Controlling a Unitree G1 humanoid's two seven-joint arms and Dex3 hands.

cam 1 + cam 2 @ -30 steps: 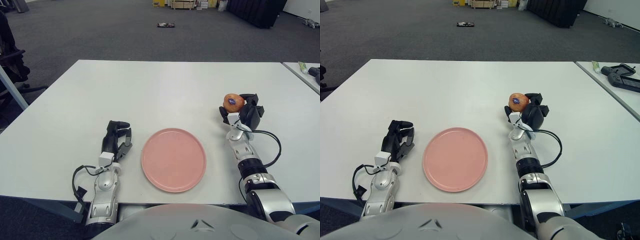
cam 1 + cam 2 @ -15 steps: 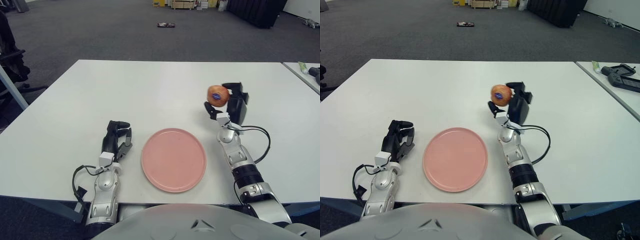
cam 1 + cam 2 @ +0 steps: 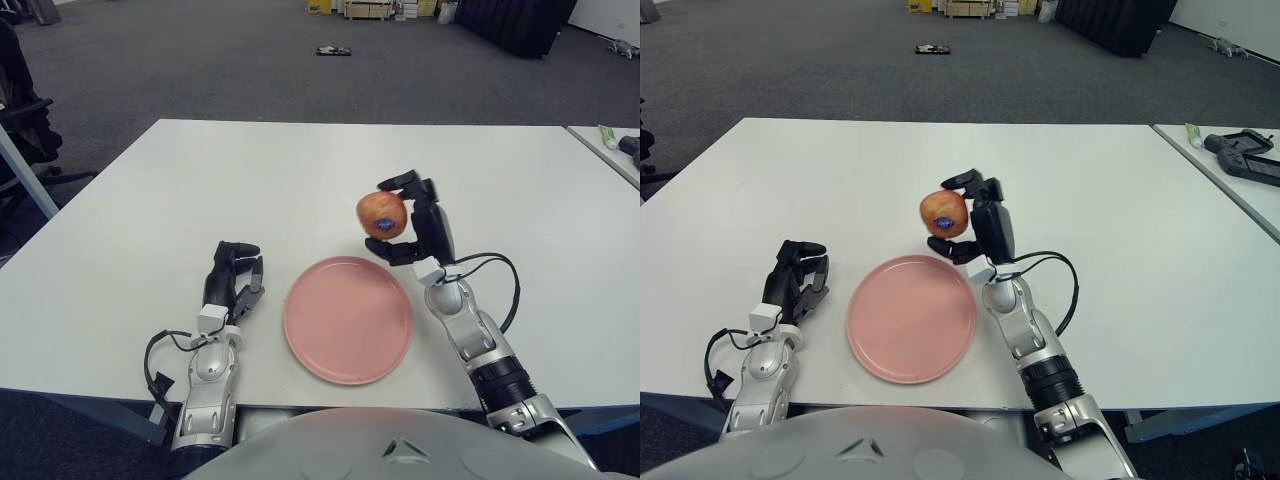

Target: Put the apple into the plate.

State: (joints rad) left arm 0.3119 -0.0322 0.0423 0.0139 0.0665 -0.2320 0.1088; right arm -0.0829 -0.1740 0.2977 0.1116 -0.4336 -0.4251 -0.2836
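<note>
Fingers [image 3: 398, 181] of my right hand [image 3: 412, 218] are gripping the apple [image 3: 382, 213] mid-frame, above the pink plate's [image 3: 348, 318] upper right rim. Next I am judging a short carry inward, then lowering and releasing. Left hand [image 3: 233, 282] is idling, fingers curled, left of the plate.

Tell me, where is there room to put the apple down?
The pink plate is bare all over, and the right hand holds the apple by its far right rim. The white table is bare behind the plate and to the right of the right arm. It is tighter between the plate and the left hand.
</note>
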